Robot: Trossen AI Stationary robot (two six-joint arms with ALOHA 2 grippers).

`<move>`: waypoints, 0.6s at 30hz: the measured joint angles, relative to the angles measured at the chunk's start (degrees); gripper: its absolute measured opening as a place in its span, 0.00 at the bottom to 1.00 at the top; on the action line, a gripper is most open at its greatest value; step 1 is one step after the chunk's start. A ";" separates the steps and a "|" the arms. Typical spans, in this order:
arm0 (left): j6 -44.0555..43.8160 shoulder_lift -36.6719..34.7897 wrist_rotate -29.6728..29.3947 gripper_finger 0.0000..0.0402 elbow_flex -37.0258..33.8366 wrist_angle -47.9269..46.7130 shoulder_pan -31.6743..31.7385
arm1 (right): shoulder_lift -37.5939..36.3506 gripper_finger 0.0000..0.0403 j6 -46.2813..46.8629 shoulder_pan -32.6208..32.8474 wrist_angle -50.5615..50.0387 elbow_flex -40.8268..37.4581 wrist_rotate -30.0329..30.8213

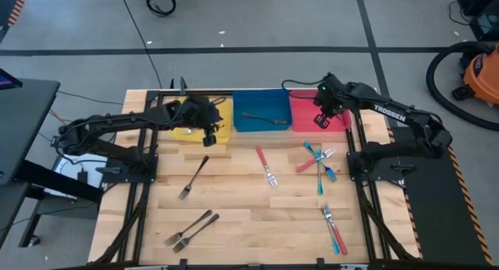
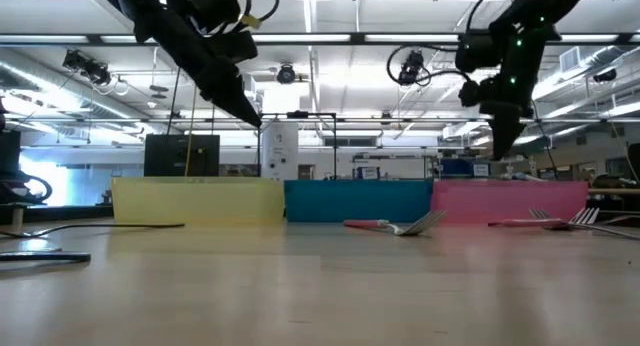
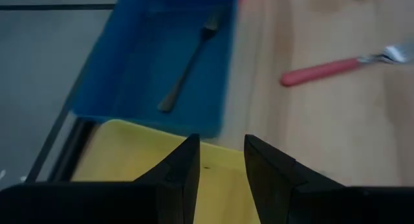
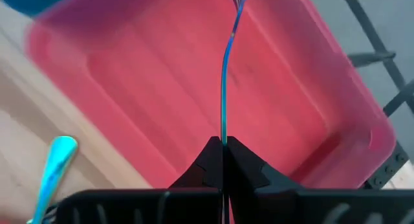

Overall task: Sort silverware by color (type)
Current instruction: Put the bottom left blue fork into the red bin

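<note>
Right pincer (image 4: 222,146) clamped on a blue fork (image 4: 225,88), holding it above the red bin (image 1: 343,114) at the desk's far right. Left pincer (image 3: 220,160) above the yellow bin (image 1: 222,134), fingers apart, nothing between them. One dark fork (image 1: 263,119) lies in the blue bin (image 1: 242,106). Other forks lie scattered across the desk (image 1: 234,215): red, blue, dark

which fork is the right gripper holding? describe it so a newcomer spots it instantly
Find the red bin at the right end of the three-bin row. The right gripper hangs over it, shut on a blue fork held roughly level over the bin. It is the only fork off the table; the other blue forks lie on the wood nearby.
</note>
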 joint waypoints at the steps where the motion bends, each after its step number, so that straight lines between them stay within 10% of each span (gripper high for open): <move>1: 0.00 0.00 0.00 0.30 0.00 0.31 0.91 | 0.43 0.02 -0.51 -0.63 0.58 -0.46 -0.34; 18: -0.02 0.00 0.02 0.30 0.00 1.41 7.32 | 14.53 0.02 -7.43 -6.53 11.69 -4.03 -6.44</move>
